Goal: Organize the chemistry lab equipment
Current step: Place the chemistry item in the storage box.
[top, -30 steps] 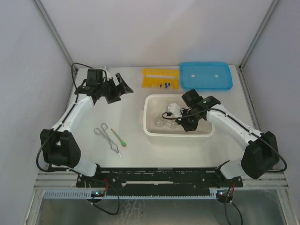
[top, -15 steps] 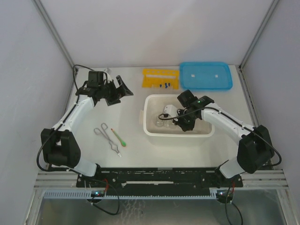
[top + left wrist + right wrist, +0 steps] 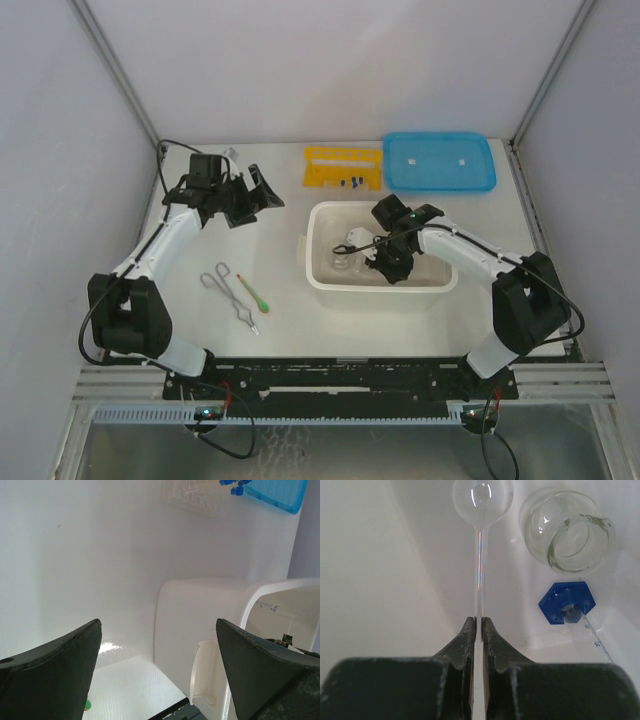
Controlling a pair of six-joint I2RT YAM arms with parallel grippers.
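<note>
So, head count first. One yellow tube rack [image 3: 343,167] sits at the far edge of the table around 12 o'clock, with a little cluster of blue-capped tubes [image 3: 351,183] lying on its near edge; I can't count them from the overhead cam, they're just blue specks. One blue lid [image 3: 440,161] is right beside the rack at 1 o'clock. One white tub [image 3: 325,272] is in the middle. One pair of thin metal tongs [image 3: 228,291] and one green-tipped stick [image 3: 252,293] lie side by side on the table at about 8 o'clock from the tub.

Inside the tub the right wrist cam shows three things: one round-bulb glass vessel [image 3: 482,499] with a long thin stem, one squat glass jar [image 3: 567,529] lying on its side, and one graduated cylinder with a blue hexagonal base, cut off by the frame edge. From overhead those glass pieces are basically a clear smudge.

The right gripper [image 3: 479,625] is down in the tub, fingers pressed nearly together and pinching the thin stem of the bulb vessel, bulb pointing away at 12 o'clock.

The left gripper [image 3: 255,189] is at 10 o'clock from the tub, jaws spread wide, holding nothing. In its own cam only the two finger ends show, with the tub's outer wall between them.
</note>
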